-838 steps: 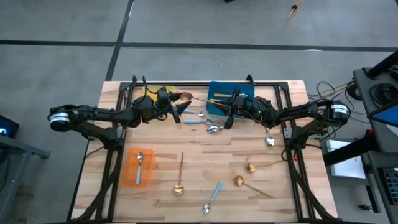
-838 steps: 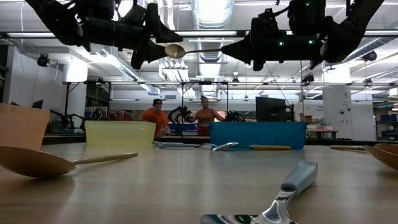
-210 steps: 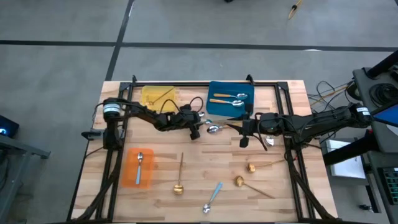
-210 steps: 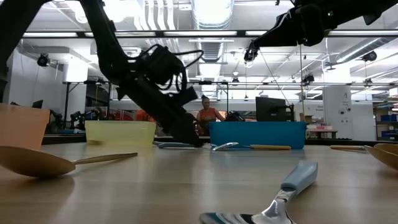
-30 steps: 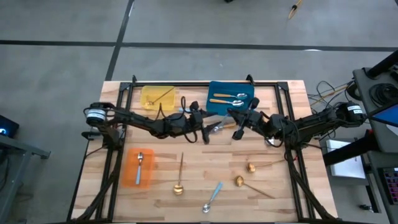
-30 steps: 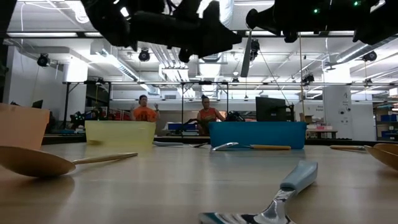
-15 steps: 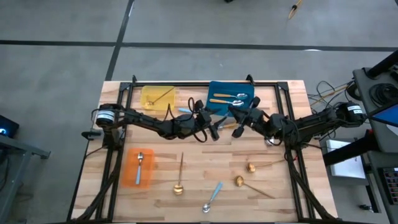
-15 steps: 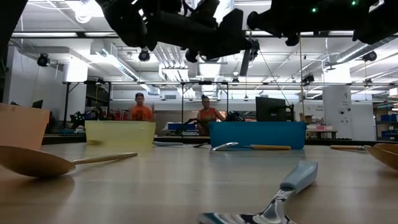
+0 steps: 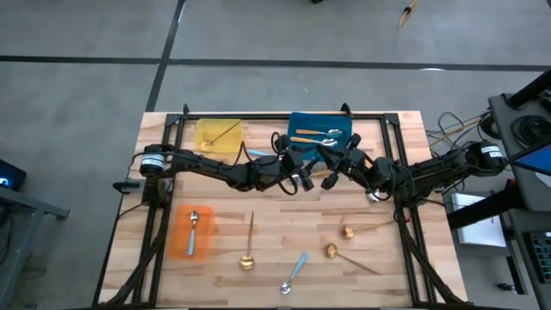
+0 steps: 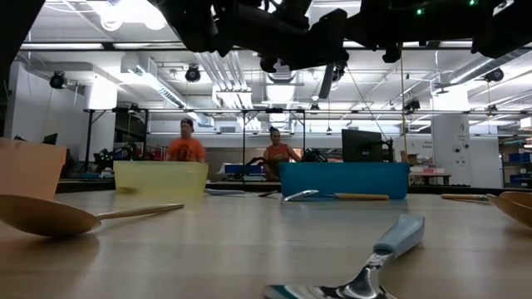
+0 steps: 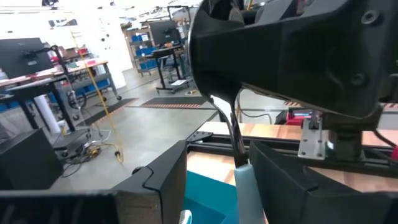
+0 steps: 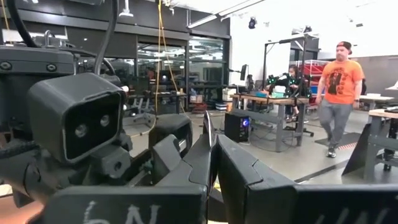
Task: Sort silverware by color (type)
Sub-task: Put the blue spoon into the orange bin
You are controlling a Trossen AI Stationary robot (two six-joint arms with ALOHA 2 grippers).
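A spoon with a silver bowl and light-blue handle (image 11: 244, 186) hangs in the air between both grippers, just in front of the blue tray (image 9: 320, 136). My right gripper (image 9: 328, 176) is shut on it; it shows as a thin edge between the fingers in the right wrist view (image 12: 207, 127). My left gripper (image 9: 302, 179) is open, and its fingers (image 11: 165, 180) stand on either side of the blue handle, which is close to one finger. In the low view the spoon (image 10: 329, 81) slants down below the grippers. My right gripper pinches the spoon's silver end (image 11: 225, 115) between its two fingers; the gripper's own body hides the exact spot. The spoon is lifted clear of the table. Its blue handle (image 11: 245, 199) points away from the fingers toward my left gripper.
A yellow tray (image 9: 217, 133) holds a gold spoon and an orange tray (image 9: 194, 231) a blue-handled one. Gold spoons (image 9: 248, 241) (image 9: 357, 230) (image 9: 344, 256), a blue-handled spoon (image 9: 294, 274) and a silver spoon (image 9: 373, 194) lie loose. People stand beyond the table.
My left gripper has moved toward the table's right edge, up to my right gripper, and its open fingers now stand around the spoon's handle. My right gripper has kept the spoon lifted in about the same place.
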